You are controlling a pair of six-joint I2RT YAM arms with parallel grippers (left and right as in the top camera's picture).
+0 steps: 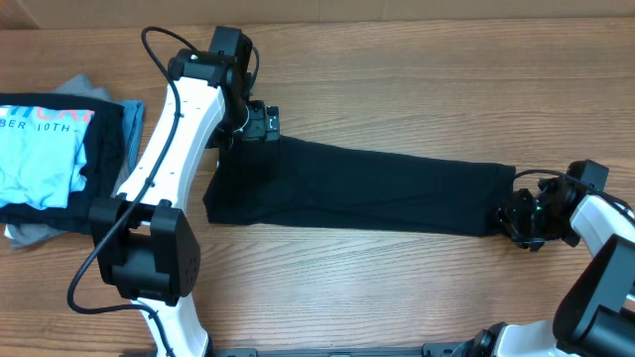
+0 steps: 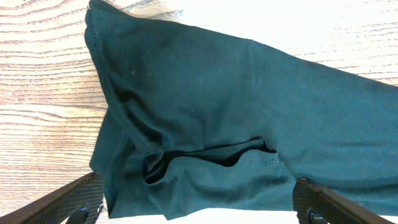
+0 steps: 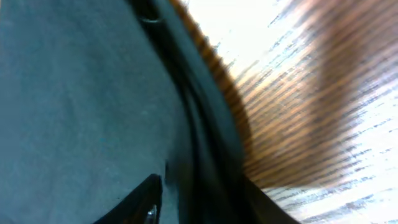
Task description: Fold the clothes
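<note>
The clothes are one black garment (image 1: 357, 183), folded into a long band that runs across the table from upper left to right. My left gripper (image 1: 260, 124) hovers over its left end, open. In the left wrist view the two fingers stand wide on either side of the rumpled fabric (image 2: 249, 93) with its seam, and nothing is gripped between them (image 2: 198, 180). My right gripper (image 1: 518, 220) sits at the band's right end. In the blurred right wrist view its fingers (image 3: 202, 186) are closing on a raised fold of the garment's edge (image 3: 74, 93).
A pile of clothes lies at the table's left edge, with a light blue T-shirt (image 1: 40, 149) on top and a grey garment (image 1: 30, 235) beneath. The left arm's white link (image 1: 174, 129) stretches between that pile and the black garment. Bare wooden table (image 1: 397, 288) lies in front.
</note>
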